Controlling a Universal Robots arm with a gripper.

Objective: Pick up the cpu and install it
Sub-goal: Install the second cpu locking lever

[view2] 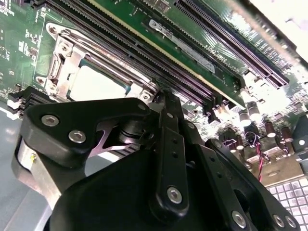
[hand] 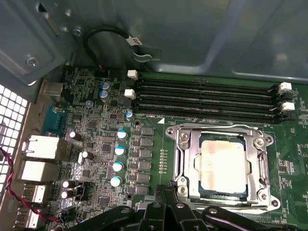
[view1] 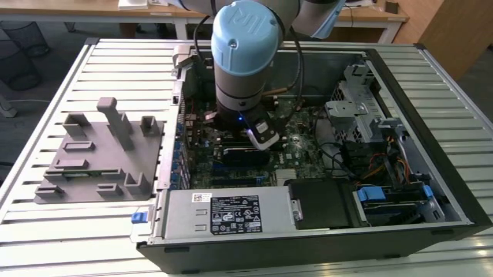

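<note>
Pale silvery metal marks the cpu [hand: 223, 166], which in the first wrist view lies flat inside the socket frame [hand: 183, 159] on the green motherboard [hand: 96, 139], below the memory slots [hand: 207, 98]. In the second wrist view the cpu [view2: 98, 84] sits in that frame just beyond the black fingers [view2: 166, 120], which look clenched on nothing. In the exterior view the arm [view1: 242, 63] reaches down into the open computer case [view1: 431, 173] on the slatted surface [view1: 46, 242].

Grey fixture block [view1: 100, 156] lies beside the open computer case [view1: 431, 190].
</note>
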